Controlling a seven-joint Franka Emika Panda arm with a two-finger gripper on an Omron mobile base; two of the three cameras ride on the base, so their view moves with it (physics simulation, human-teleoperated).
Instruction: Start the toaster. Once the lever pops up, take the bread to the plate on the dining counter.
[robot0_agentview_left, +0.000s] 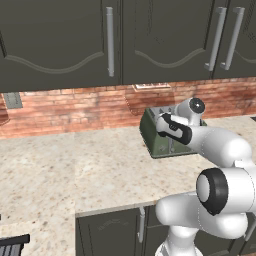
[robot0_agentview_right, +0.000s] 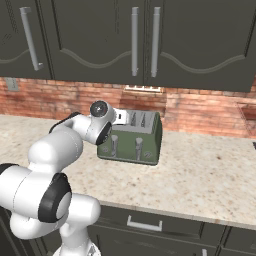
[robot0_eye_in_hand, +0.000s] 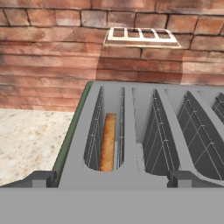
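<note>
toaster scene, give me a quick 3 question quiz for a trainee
1. True or false: the bread sits down inside a slot of the toaster.
2. The wall behind the toaster is: A) white tile B) red brick C) bare wood.
3. How does the gripper stand over the toaster: open or shut?

Key
1. True, in the slot at the left end in the hand view.
2. B
3. Open, holding nothing, its fingertips apart above the slotted top.
</note>
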